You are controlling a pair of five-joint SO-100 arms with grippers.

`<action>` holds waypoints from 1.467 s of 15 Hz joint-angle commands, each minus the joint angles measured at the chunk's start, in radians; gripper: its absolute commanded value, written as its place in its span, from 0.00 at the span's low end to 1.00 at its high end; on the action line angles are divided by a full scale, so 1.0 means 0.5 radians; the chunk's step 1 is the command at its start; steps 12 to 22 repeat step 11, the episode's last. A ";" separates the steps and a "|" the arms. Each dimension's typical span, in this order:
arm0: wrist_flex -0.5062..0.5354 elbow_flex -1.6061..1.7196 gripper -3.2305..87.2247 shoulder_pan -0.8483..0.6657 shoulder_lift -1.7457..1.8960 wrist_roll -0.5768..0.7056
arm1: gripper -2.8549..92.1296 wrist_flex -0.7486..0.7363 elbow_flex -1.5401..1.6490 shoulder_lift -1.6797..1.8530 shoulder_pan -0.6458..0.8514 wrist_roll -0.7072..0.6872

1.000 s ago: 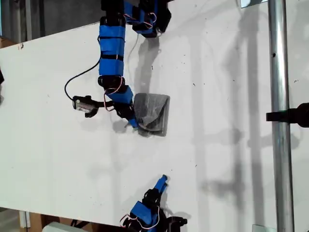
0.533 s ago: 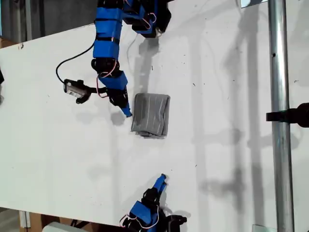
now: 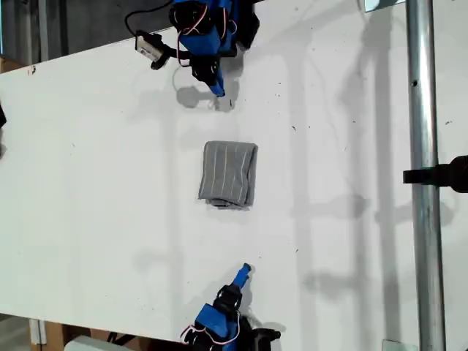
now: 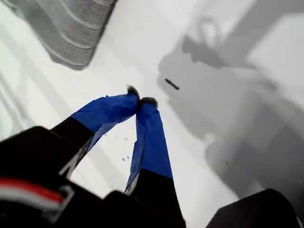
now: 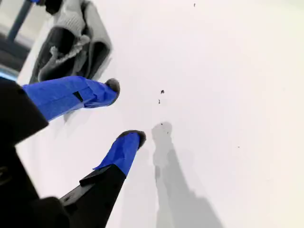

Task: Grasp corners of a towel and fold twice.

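The grey striped towel (image 3: 228,174) lies folded into a small rectangle near the middle of the white table (image 3: 88,219), and no gripper touches it. Its corners are stacked and hard to tell apart. My first gripper (image 3: 217,89) is shut with nothing in it, hanging well back from the towel toward the top of the exterior view. In the first wrist view the shut fingertips (image 4: 140,100) point at bare table, with the towel (image 4: 71,28) beyond. My second gripper (image 3: 245,272) is open near the exterior view's bottom edge. Its fingers (image 5: 124,112) are spread, facing the towel's layered edge (image 5: 76,38).
A vertical metal pole (image 3: 420,175) with a black clamp (image 3: 446,174) runs down the exterior view's right. The first arm's base (image 3: 219,29) sits at the table's top edge in that view. Small dark specks (image 5: 161,92) mark the tabletop.
My first gripper has left the towel's edge and drawn back toward the top of the exterior view. The towel has settled flat in its folded shape. The second arm barely moved.
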 commanded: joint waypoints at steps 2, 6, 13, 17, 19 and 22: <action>0.025 0.006 0.21 -0.025 0.009 0.476 | 0.15 0.123 0.003 0.074 -0.058 0.031; 0.018 0.006 0.20 -0.021 0.009 0.690 | 0.15 0.123 0.003 0.074 -0.120 0.031; 0.018 0.006 0.19 -0.021 0.009 0.690 | 0.15 0.123 0.003 0.074 -0.123 0.031; 0.018 0.006 0.19 -0.021 0.009 0.690 | 0.15 0.123 0.003 0.074 -0.123 0.031; 0.018 0.006 0.19 -0.021 0.009 0.690 | 0.15 0.123 0.003 0.074 -0.123 0.031; 0.018 0.006 0.19 -0.021 0.009 0.690 | 0.15 0.123 0.003 0.074 -0.123 0.031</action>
